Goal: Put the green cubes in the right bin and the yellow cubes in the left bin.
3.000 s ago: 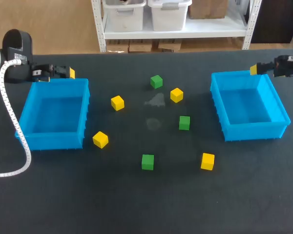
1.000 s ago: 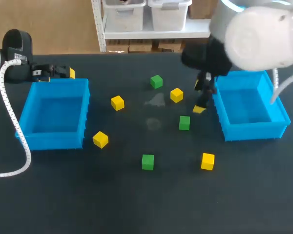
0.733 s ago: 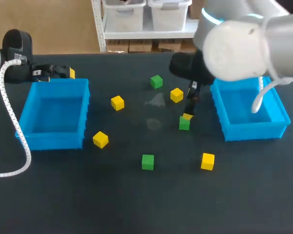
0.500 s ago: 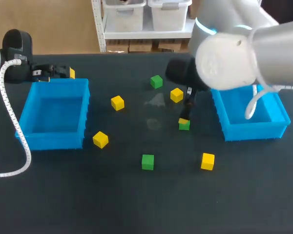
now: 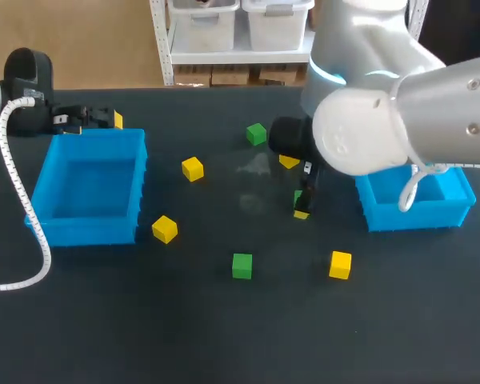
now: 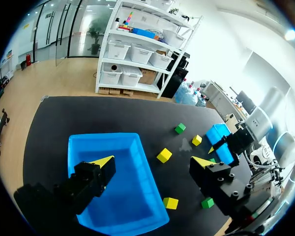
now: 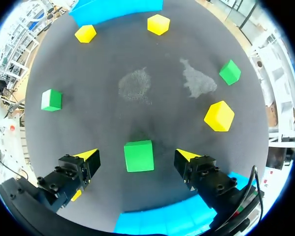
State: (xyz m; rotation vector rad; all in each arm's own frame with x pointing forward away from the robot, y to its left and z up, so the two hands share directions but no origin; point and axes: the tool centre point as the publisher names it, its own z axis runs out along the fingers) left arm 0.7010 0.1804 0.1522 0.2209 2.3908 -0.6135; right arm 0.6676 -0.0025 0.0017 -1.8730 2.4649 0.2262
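Observation:
My right gripper (image 5: pixel 302 204) hangs open over the middle green cube (image 7: pixel 138 155), which lies between its yellow fingertips (image 7: pixel 88 156) with a gap on each side. Most of that cube is hidden by the arm in the head view. Two other green cubes (image 5: pixel 256 134) (image 5: pixel 242 266) and yellow cubes (image 5: pixel 193 169) (image 5: pixel 165 229) (image 5: pixel 340 264) lie loose on the dark table. A fourth yellow cube (image 7: pixel 219 116) sits ahead of the right gripper. My left gripper (image 5: pixel 88 118) stands open behind the left blue bin (image 5: pixel 88 232), holding nothing.
The right blue bin (image 5: pixel 416 216) is partly covered by my bulky right arm (image 5: pixel 368 128). Both bins look empty where visible. A white cable (image 5: pixel 16 200) runs along the left bin's outer side.
My right arm swung in from behind the right bin toward the table's middle and came down around the middle green cube. The left arm and all cubes stayed put.

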